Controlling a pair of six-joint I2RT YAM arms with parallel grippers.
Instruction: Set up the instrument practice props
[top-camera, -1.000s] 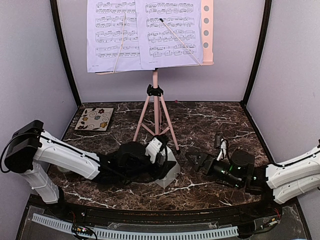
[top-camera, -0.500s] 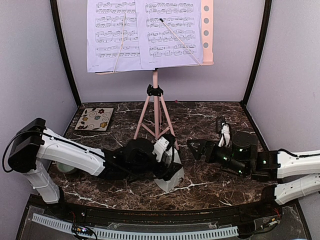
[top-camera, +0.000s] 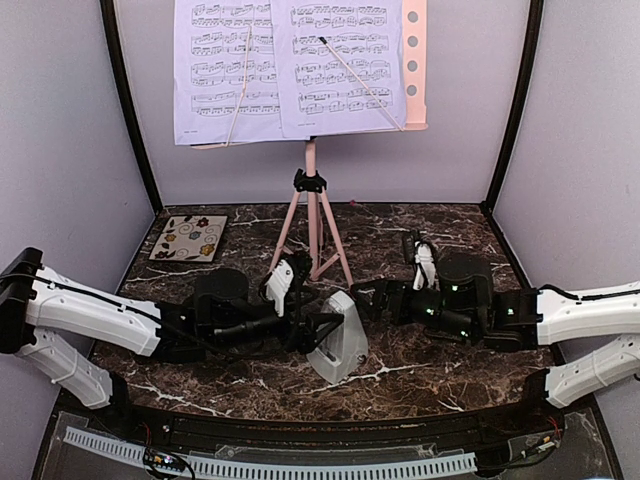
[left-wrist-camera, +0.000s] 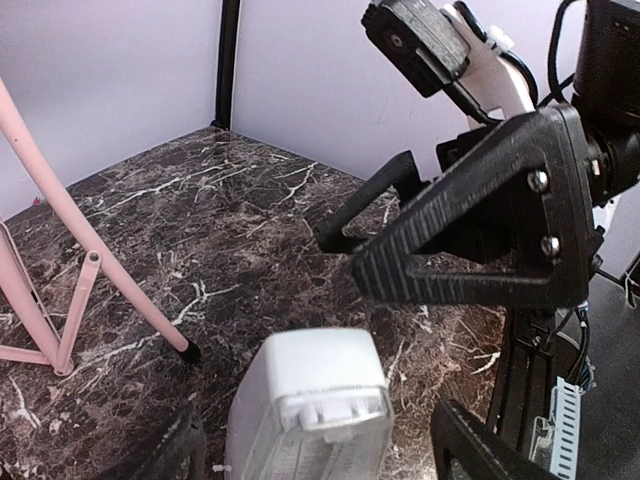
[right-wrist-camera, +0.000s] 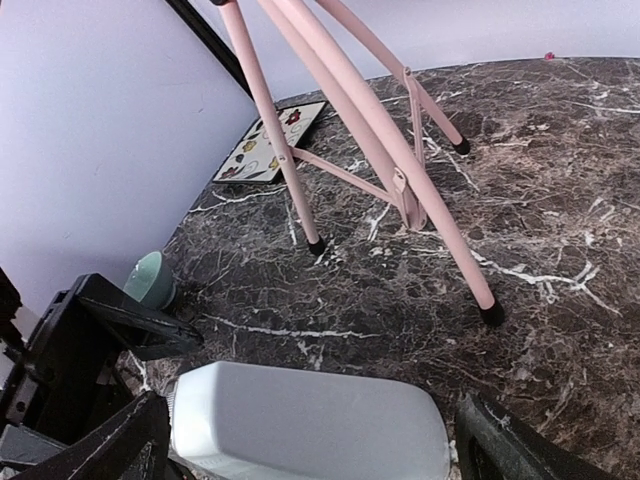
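Observation:
The pink music stand (top-camera: 313, 215) stands at the back on tripod legs, with two white sheet-music pages (top-camera: 290, 65) on its desk. The white-grey metronome (top-camera: 338, 340) sits on the marble in front of it. My left gripper (top-camera: 316, 328) is open and its fingers straddle the metronome (left-wrist-camera: 308, 410) with a gap on each side. My right gripper (top-camera: 360, 298) is open at the metronome's right side, and the metronome (right-wrist-camera: 310, 425) is just ahead of its fingertips. The metronome stands upright.
A floral coaster (top-camera: 189, 238) lies at the back left and also shows in the right wrist view (right-wrist-camera: 268, 142). A pale green bowl (right-wrist-camera: 150, 280) sits behind my left arm. The stand's legs (right-wrist-camera: 400, 180) stand close behind both grippers.
My left arm has drawn back to the left and its gripper has let go of the metronome. My right gripper has moved left, up to the metronome.

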